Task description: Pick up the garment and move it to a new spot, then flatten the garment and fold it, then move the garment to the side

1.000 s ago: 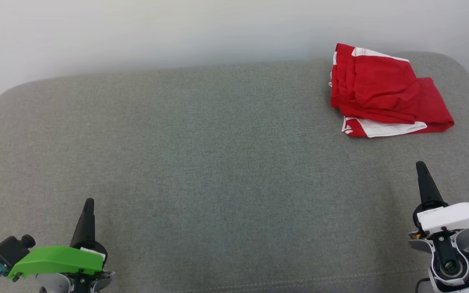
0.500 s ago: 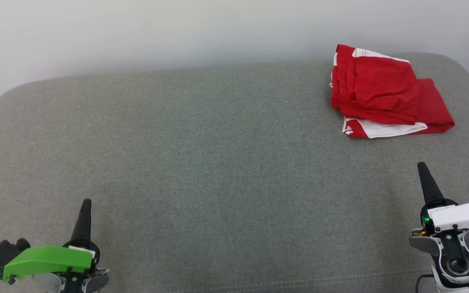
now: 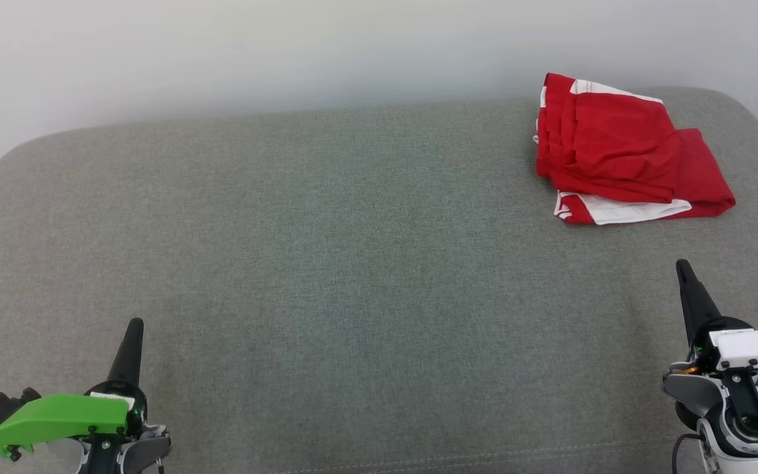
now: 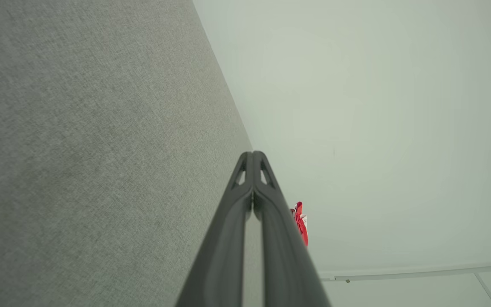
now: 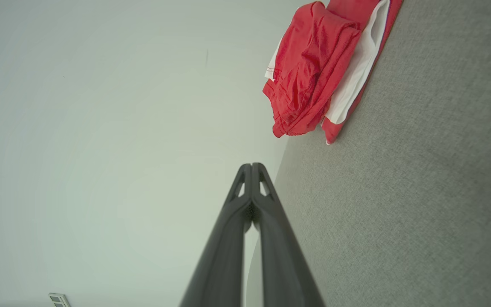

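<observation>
A wide grey fabric cushion (image 3: 353, 263) fills most of the head view, with a plain pale wall (image 3: 287, 52) behind it along the top. A red garment (image 3: 622, 151) with white trim lies bunched and loosely folded in the upper right of the frame, on the cushion close to its rounded far corner. The left gripper (image 3: 134, 324) sits in the lower left corner, its dark fingers pointing up the frame as a single narrow spike above a bright green wrist cover (image 3: 56, 415). The right gripper (image 3: 683, 264) sits in the lower right corner, rising the same way from a white wrist housing (image 3: 757, 342). Both grippers are well apart from the garment, the right one nearer to it. In each wrist view the two long fingers (image 4: 228, 238) meet at their tips, so the jaws of both grippers are pressed together. The right wrist view shows the garment at its upper right, lying on the cushion against the wall.
</observation>
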{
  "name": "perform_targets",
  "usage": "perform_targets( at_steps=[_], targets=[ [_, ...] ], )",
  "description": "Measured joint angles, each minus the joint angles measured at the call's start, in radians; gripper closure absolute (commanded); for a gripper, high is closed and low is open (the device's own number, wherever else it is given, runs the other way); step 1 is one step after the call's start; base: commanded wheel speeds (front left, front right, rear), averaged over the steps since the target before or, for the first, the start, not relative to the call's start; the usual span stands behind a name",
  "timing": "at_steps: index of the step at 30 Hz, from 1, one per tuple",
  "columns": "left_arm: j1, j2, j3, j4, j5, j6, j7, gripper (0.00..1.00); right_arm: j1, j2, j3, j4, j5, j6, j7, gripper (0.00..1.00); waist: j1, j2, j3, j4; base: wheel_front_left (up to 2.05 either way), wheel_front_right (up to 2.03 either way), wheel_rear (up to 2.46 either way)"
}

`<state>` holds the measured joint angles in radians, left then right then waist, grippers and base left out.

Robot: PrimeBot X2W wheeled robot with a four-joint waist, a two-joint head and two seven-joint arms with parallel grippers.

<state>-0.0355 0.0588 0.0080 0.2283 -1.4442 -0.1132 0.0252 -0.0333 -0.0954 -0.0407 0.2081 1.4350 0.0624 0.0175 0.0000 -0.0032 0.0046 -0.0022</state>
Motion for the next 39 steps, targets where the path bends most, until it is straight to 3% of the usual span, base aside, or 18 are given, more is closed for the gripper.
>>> perform_targets(
  at_steps=[17,39],
  targets=[
    [-0.009,0.000,0.027,0.017,-0.188,0.000,0.046,1.00,-0.019,0.023,-0.045,0.028,0.205,0.033,0.046,1.00,0.0000,-0.0001,-0.003,0.002,0.00,0.00,0.00],
    [-0.015,0.000,0.028,0.021,-0.190,0.000,0.046,1.00,-0.020,0.024,-0.046,0.037,0.208,0.034,0.047,1.00,0.0000,0.0000,-0.003,0.002,0.00,0.00,0.00]
  ],
)
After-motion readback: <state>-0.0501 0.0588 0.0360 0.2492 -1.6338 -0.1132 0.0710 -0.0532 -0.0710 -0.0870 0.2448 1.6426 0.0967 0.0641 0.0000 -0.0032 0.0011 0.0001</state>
